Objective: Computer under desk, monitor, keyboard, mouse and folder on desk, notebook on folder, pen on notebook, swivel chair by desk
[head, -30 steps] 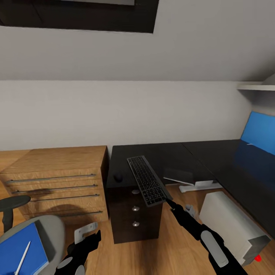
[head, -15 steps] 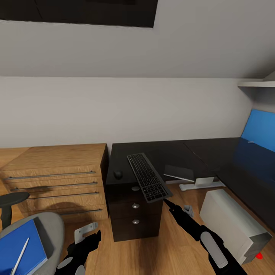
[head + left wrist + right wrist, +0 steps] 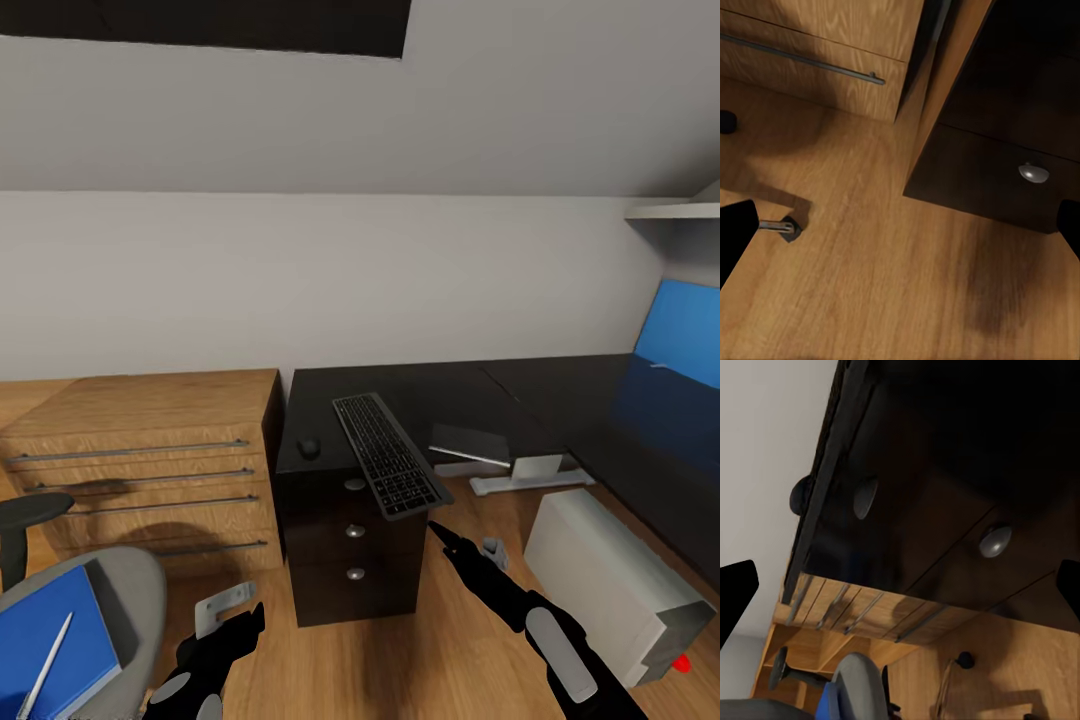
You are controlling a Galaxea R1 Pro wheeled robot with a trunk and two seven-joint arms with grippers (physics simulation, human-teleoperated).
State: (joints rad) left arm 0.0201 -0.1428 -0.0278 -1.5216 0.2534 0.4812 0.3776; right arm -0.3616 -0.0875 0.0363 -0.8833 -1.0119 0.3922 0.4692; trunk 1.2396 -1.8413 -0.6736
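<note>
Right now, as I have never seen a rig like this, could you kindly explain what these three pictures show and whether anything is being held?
This is a simulated wheeled robot with two arms, each ending in a two-finger gripper. The large picture comes from a camera on its head, looking down over both arms. The other two come from cameras on its wrists, where the black shapes at the edges are the fingers.

On the black desk lie a mouse and a keyboard, one end of which juts over the edge. The right gripper sits just below that end and the left gripper hangs over the floor. Both are open and hold nothing.

On the chair lies a blue folder with a pen on it.
</note>
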